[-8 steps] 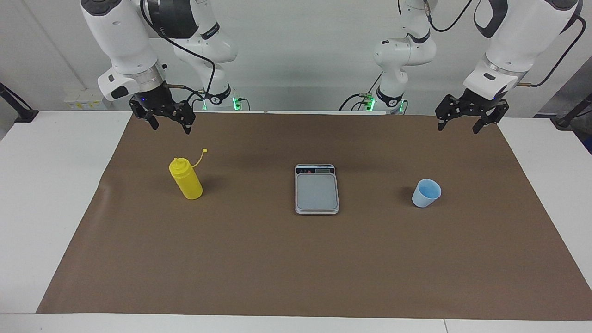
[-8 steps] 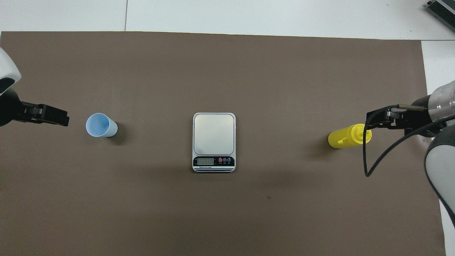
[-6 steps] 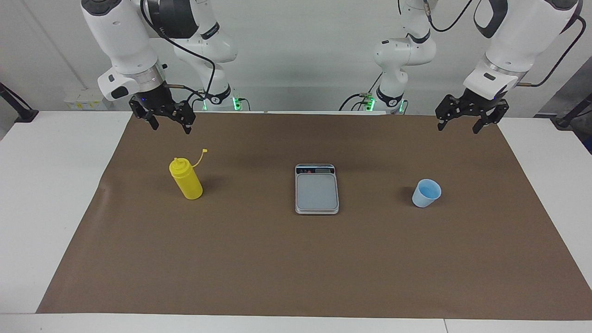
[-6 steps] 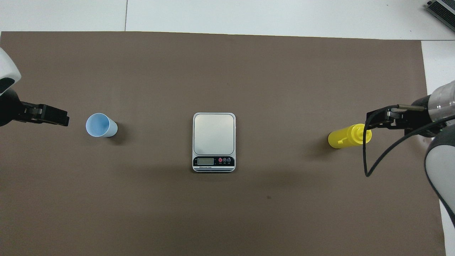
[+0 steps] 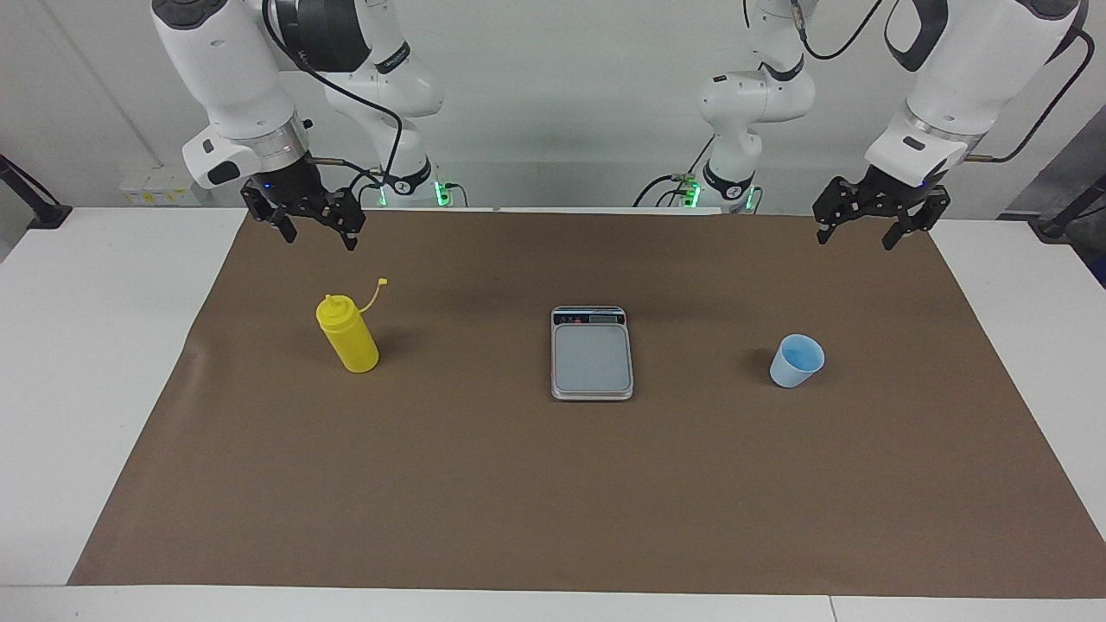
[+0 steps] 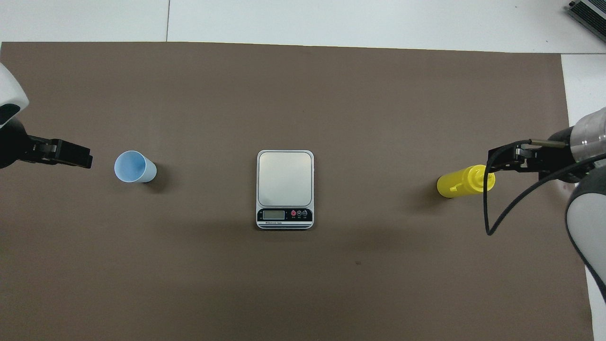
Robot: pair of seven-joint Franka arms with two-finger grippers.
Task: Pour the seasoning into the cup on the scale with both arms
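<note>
The yellow seasoning bottle (image 5: 348,335) (image 6: 464,182) stands upright on the mat toward the right arm's end, its small cap dangling on its tether. A silver-grey scale (image 5: 592,354) (image 6: 285,184) lies mid-table with nothing on its plate. Toward the left arm's end stands the light blue cup (image 5: 796,360) (image 6: 134,166), upright on the mat. My right gripper (image 5: 320,238) (image 6: 513,160) hangs open over the mat by the bottle, touching nothing. Over the mat by the cup, my left gripper (image 5: 855,242) (image 6: 75,157) is open and holds nothing.
A brown paper mat (image 5: 553,501) covers most of the white table (image 5: 86,363). A black cable loop (image 6: 487,213) hangs from the right arm beside the bottle. A grey device (image 6: 589,12) sits at one table corner farthest from the robots.
</note>
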